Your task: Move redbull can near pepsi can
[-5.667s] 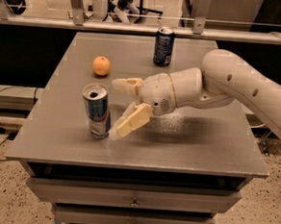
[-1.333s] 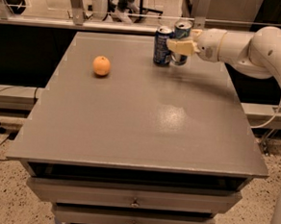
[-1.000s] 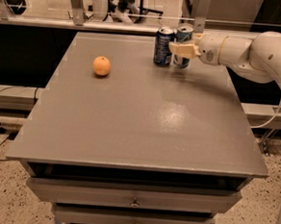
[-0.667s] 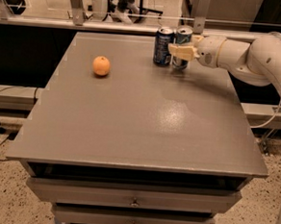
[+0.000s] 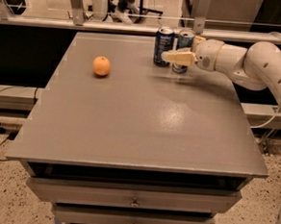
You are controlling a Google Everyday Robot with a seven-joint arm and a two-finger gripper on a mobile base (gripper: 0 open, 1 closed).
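Note:
The redbull can [image 5: 185, 39], slim, silver and blue, stands upright at the back of the grey table [image 5: 145, 119]. It is just right of the dark blue pepsi can [image 5: 163, 44], almost touching it. My gripper [image 5: 183, 49] reaches in from the right and is open around the redbull can. One cream finger [image 5: 177, 56] crosses the front of the can and the other shows behind its right side. The can's base is at the table surface.
An orange [image 5: 101, 66] lies on the table's left side, well away from the cans. My white arm [image 5: 252, 64] runs along the back right edge. A rail and glass partition stand behind the table. Drawers sit under the front edge.
The gripper has carried the redbull can from the table's front left to the back, beside the pepsi can. Over the last second it has lowered slightly and barely moved.

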